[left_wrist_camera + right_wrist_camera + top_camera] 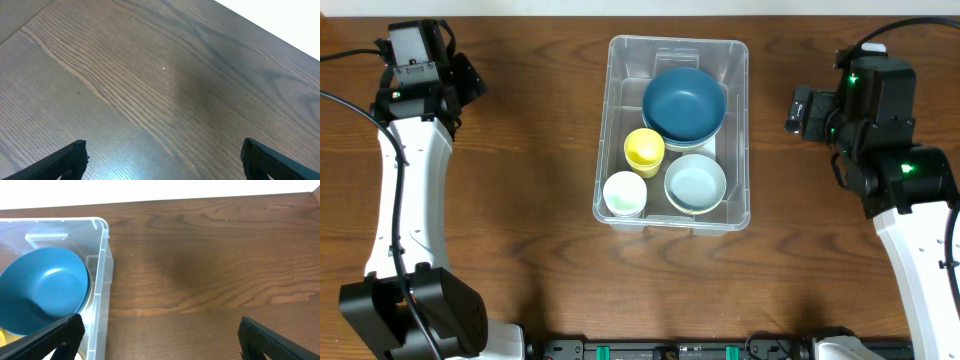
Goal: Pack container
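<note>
overhead | container clear, rectangular, rounded corners, bowls inside | both jaws released, empty

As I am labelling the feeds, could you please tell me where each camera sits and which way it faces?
Overhead: above the brown wooden table, looking down at the large clear rectangular plastic container; left arm and right arm show.
Left wrist: on the left arm, angled down at the tabletop; open left claw shows.
Right wrist: on the right arm, facing the container's corner and round dark blue bowl; open right claw shows.
Shared: overhead and right wrist both show container and bowl.
</note>
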Controlling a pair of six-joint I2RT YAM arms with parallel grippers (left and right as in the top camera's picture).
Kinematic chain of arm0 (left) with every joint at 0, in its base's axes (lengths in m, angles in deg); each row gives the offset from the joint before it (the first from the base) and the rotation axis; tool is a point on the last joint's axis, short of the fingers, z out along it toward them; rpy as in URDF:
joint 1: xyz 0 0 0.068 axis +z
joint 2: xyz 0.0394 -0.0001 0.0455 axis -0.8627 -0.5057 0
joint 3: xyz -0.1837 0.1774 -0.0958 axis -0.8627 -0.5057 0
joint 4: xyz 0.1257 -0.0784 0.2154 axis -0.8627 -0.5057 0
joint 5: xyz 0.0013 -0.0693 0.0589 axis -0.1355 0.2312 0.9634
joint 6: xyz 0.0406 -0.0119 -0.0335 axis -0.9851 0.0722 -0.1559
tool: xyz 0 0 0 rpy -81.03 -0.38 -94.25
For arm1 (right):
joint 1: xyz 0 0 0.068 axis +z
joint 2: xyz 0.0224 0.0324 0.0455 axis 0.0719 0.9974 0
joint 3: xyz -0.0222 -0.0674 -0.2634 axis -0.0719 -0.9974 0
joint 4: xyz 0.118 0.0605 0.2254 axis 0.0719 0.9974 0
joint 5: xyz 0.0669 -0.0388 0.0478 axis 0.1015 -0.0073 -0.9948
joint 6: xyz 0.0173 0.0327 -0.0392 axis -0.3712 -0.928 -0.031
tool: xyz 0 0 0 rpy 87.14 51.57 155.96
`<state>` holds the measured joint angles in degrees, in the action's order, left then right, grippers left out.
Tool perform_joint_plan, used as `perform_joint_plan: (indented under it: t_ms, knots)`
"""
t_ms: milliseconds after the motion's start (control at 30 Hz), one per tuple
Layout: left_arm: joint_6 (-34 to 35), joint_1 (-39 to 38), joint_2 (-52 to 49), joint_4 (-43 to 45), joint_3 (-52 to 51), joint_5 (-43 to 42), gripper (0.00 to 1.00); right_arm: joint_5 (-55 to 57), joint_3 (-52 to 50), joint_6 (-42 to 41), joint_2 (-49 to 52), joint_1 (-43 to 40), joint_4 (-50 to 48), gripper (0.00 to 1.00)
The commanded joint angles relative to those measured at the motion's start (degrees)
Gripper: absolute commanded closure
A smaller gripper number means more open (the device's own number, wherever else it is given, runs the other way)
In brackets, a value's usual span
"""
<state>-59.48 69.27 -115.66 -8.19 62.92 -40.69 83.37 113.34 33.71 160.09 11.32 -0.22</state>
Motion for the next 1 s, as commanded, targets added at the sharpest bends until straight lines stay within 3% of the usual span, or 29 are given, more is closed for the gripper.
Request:
perform_joint_plan:
  t_ms: [0,267,567,700,967]
  knots:
    - [-0.11,0.20,0.83,-0.20,0.72,0.70,0.02,-0.24,-0.17,-0.44,-0.72,-0.59,0.04,0.01]
    - [-0.11,0.20,0.83,-0.17,0.72,0.70,0.02,0.00,-0.33,0.92,-1.57,-0.61,-0.15,0.01]
    - [-0.11,0.20,0.83,-0.20,0.72,0.70,0.02,-2.78,-3.93,10.91,-11.06,-0.39,-15.76,0.01]
    - [-0.11,0.20,0.83,-0.17,0.72,0.70,0.02,-2.80,-14.56,15.04,-19.69,-0.57,-29.49,0.01]
    - [-0.11,0.20,0.83,-0.17,0.72,0.70,0.02,-7.04,-43.91,15.06,-39.91,-2.62,-55.84,0.01]
